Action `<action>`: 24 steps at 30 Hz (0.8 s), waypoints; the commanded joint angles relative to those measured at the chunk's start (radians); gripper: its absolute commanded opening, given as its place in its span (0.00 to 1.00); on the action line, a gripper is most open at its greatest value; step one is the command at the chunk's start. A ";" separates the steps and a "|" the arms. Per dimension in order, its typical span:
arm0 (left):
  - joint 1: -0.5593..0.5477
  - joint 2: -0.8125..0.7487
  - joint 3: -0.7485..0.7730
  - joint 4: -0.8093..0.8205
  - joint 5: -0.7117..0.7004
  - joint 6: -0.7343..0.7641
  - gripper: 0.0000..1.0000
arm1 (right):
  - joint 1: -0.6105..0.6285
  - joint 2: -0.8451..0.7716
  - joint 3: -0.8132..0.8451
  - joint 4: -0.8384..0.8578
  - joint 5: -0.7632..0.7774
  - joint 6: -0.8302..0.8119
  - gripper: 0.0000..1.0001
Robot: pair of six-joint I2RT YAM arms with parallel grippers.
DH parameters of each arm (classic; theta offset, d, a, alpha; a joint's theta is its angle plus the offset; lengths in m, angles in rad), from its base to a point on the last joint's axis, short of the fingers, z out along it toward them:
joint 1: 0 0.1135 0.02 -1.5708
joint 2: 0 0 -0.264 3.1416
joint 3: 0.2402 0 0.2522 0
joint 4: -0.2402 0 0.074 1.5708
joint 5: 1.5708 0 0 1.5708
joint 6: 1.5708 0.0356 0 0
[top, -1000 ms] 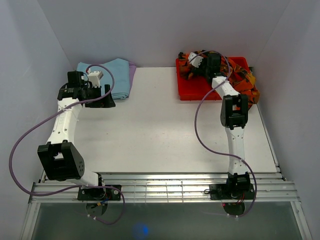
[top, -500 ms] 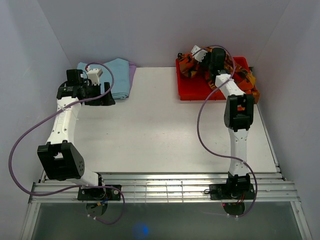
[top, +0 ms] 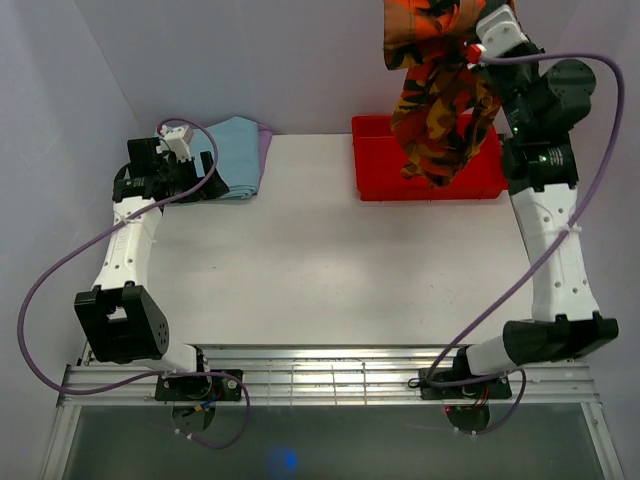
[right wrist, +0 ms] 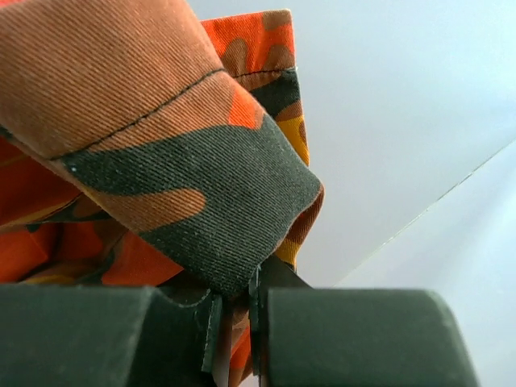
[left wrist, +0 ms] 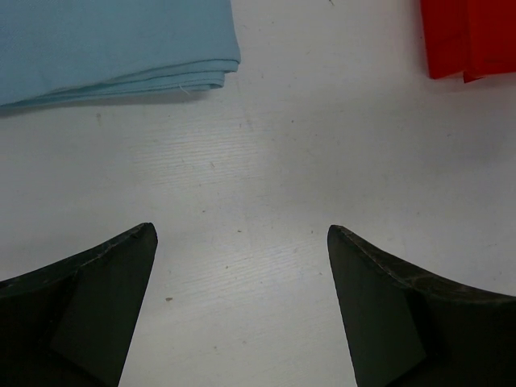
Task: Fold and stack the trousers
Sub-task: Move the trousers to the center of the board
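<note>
**Right gripper nips the trousers high over the tray; left gripper wide and empty**

Your left gripper [left wrist: 240, 234] hangs low over the white table [top: 300, 260]. Its jaws are spread as wide as they go and hold nothing; in the left wrist view only tabletop shows through the gap. Just beyond its fingertips lies the folded light blue cloth [left wrist: 105, 40], its stacked edges turned toward the gripper and apart from it.

Your right gripper [right wrist: 235, 314] is closed to a thin slit on a fold of the trousers [top: 440, 100]. In the right wrist view, black and orange twill is pinched between the two pads, with a stitched hem bulging above them. From overhead, the right arm [top: 545, 230] stands tall. The trousers hang from the gripper in a bunched, twisted column of orange, red, yellow and black. Their lower end dangles over the red plastic tray [top: 375, 185]; you cannot tell from here whether it touches the tray.

Metal rails [top: 330, 375] run along the near edge, where both arm bases sit. The blue cloth lies at the far left corner of the table, with a lilac edge showing along its right side. The tray sits at the far right, by the back wall. Plain pale walls [top: 300, 60] close in the left, back and right. Purple cables [top: 60, 270] loop off each arm.
</note>
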 commanded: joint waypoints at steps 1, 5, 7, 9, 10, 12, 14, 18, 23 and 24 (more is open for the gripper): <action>0.024 -0.083 -0.028 0.051 0.035 -0.059 0.98 | 0.001 -0.209 -0.107 0.126 -0.167 0.014 0.08; 0.043 -0.121 -0.045 0.048 0.056 -0.075 0.98 | 0.001 -0.297 -0.216 0.072 -0.261 0.051 0.08; 0.059 -0.151 -0.057 0.045 0.068 -0.075 0.98 | 0.001 -0.333 -0.248 0.028 -0.345 0.078 0.08; 0.078 -0.174 -0.068 0.043 0.090 -0.073 0.98 | 0.008 -0.365 -0.314 -0.058 -0.419 0.117 0.08; 0.082 -0.183 -0.072 0.039 0.099 -0.069 0.97 | 0.018 -0.377 -0.351 -0.075 -0.452 0.126 0.08; 0.093 -0.206 -0.086 0.019 0.116 -0.053 0.97 | 0.060 -0.417 -0.504 -0.086 -0.491 0.112 0.08; 0.098 -0.214 -0.091 -0.021 0.142 -0.035 0.97 | 0.162 -0.431 -0.608 -0.086 -0.465 0.077 0.08; 0.113 -0.227 -0.109 -0.079 0.156 0.011 0.97 | 0.341 -0.397 -0.825 -0.021 -0.384 0.058 0.08; 0.130 -0.249 -0.149 -0.116 0.168 0.071 0.97 | 0.585 -0.219 -0.899 0.098 -0.226 0.158 0.08; 0.138 -0.249 -0.152 -0.124 0.173 0.075 0.97 | 0.608 -0.140 -0.879 0.104 -0.223 0.174 0.08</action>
